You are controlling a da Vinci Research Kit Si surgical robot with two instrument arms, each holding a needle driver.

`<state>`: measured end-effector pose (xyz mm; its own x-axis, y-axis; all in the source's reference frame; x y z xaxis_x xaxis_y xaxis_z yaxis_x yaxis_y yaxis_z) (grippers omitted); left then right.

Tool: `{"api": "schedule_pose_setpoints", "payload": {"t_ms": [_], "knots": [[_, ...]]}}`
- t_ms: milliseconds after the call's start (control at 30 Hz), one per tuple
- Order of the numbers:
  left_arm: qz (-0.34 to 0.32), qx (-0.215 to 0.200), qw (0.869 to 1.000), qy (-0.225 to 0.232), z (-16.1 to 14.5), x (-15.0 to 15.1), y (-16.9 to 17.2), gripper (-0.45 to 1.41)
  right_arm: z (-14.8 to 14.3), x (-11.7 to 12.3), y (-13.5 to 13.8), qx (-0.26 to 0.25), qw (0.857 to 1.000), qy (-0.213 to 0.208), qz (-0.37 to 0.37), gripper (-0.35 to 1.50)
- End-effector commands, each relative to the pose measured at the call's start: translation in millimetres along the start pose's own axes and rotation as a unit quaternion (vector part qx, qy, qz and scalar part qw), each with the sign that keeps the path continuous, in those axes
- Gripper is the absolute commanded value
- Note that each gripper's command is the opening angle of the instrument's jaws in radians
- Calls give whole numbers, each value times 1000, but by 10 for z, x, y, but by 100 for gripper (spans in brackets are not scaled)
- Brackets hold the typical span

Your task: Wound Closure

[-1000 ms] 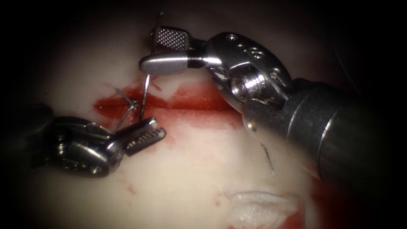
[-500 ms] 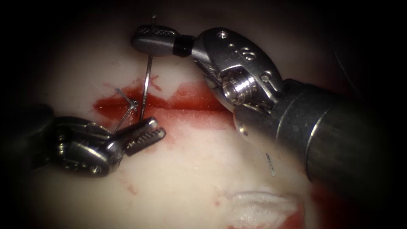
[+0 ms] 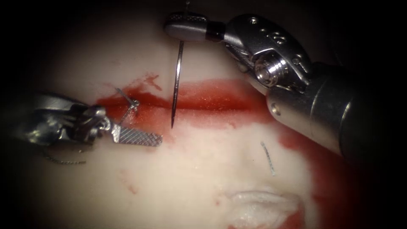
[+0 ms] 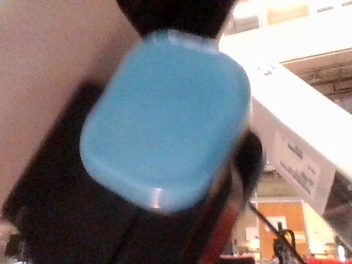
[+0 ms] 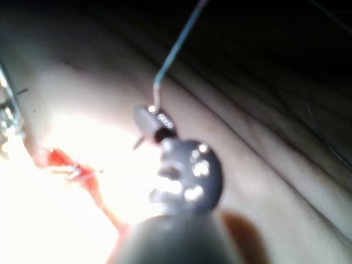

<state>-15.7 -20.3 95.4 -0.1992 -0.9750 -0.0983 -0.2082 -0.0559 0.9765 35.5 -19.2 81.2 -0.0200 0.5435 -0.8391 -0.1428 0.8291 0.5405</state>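
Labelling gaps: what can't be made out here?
1. Endoscope view: the needle is held near its tail by the shut right hand; the tail beyond the jaws runs into the dark top edge.
2. Same view: whether its tip touches the tissue or hangs above the cut; no depth cue.
3. Thread below the open, empty left hand: the dark left edge swallows its end.

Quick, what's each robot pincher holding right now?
Left tool: jaws open, holding nothing.
Right tool: jaws shut on the curved steel needle near its back end, clear of the tissue.

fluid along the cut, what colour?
Red fluid along the cut; clearest in the endoscope view.
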Motion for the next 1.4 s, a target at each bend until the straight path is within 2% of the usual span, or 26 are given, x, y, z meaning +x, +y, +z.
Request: {"api": "schedule_pose_setpoints", "payload": {"t_ms": [33,100,167,200,233,267,300,333,367,433,467,500,533,567,600,633,733,900,1033,1300,1400], "knots": [[43,-13,999,8,7,-11,-2,128,1,6,19,-3,1000,7,-30,-35],[72,-40,996,18,3,-15,1,131,-5,8,28,-4,998,31,-59,-35],[77,-55,995,22,2,-18,4,124,-10,10,36,-4,995,61,-82,-35],[77,-63,995,26,1,-20,4,98,-13,11,41,-7,992,82,-94,-35],[79,-67,994,31,1,-21,4,81,-16,12,44,-10,991,94,-93,-35],[94,-75,992,36,2,-22,4,72,-18,12,47,-16,990,101,-92,-35],[152,-102,981,59,3,-22,5,0,-23,14,54,-51,989,109,-83,-35],[152,-123,978,70,4,-22,6,-33,-24,15,57,-63,989,107,-80,-35],[160,-161,971,75,5,-22,6,-45,-24,17,60,-77,988,104,-81,-35],[221,-236,943,84,9,-23,8,-45,-23,19,62,-71,989,101,-86,-35],[245,-277,923,105,12,-22,10,-45,-21,21,63,-71,982,96,-149,-35],[271,-298,907,127,14,-20,10,-45,-20,21,63,-74,967,89,-226,-35],[325,-323,873,168,18,-16,13,-45,-18,20,60,-76,952,81,-286,-35],[355,-329,855,187,21,-12,17,-45,-16,18,57,-73,951,82,-288,-35],[403,-327,828,212,24,-4,25,-45,-14,15,54,-70,951,81,-289,-35],[416,-320,821,222,26,-1,29,-45,-13,14,53,-66,951,81,-290,-35],[431,-313,812,238,37,9,45,-45,-7,12,50,-50,950,83,-298,-35],[437,-319,807,237,50,18,64,-45,-5,10,45,-42,947,84,-308,-35],[449,-337,795,228,49,24,75,-45,-2,7,39,-23,947,87,-309,-35],[424,-360,800,225,43,28,89,-45,10,-5,27,-9,946,89,-311,-35],[418,-374,796,226,38,33,99,-45,12,-5,26,-8,947,87,-311,-35]]}}
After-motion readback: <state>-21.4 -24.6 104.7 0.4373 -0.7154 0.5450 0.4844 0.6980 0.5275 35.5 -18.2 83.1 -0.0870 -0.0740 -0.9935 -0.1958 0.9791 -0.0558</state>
